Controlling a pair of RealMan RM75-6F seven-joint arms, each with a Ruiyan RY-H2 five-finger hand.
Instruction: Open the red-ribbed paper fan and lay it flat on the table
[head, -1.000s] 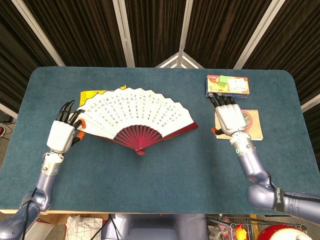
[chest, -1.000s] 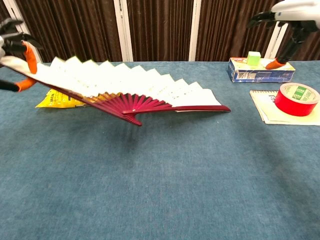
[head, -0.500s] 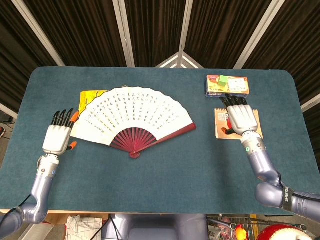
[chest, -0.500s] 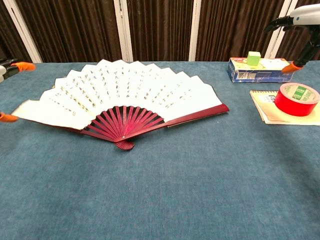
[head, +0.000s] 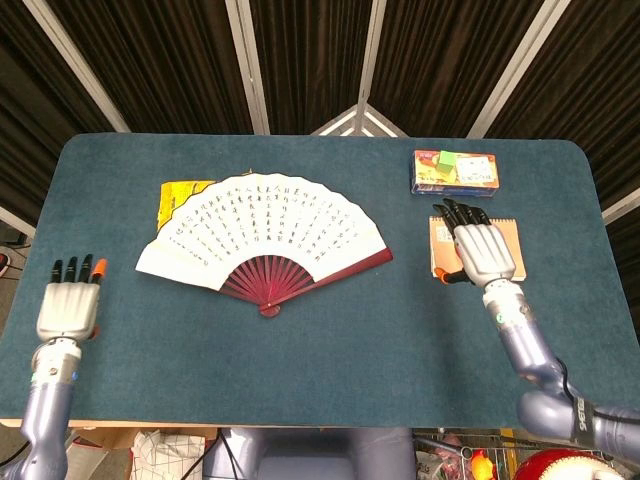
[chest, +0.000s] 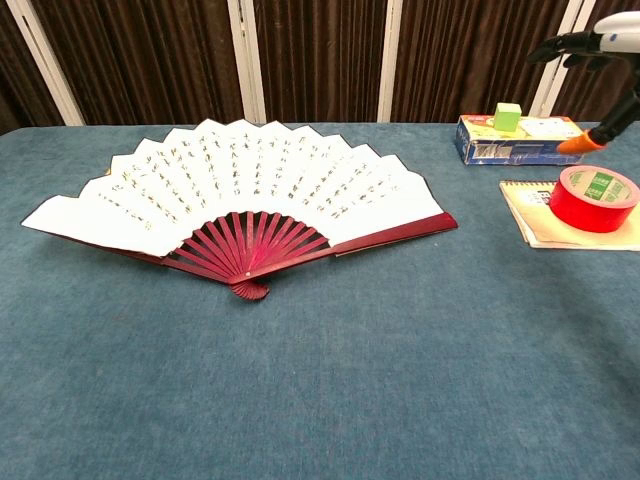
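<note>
While the red-ribbed paper fan (head: 262, 240) lies fully spread and flat on the blue table (head: 330, 340), neither hand touches it. Well to the fan's left, near the table's edge, the left hand (head: 68, 308) holds nothing, fingers straight and slightly apart. To the fan's right, the right hand (head: 483, 251) hovers empty with fingers spread above a spiral notebook (chest: 545, 215) carrying a roll of red tape (chest: 594, 197). Behind the notebook sits a blue box (head: 455, 172) with a green block (chest: 508, 116) on top. A yellow packet (head: 177, 192) peeks out behind the fan's left edge.
</note>
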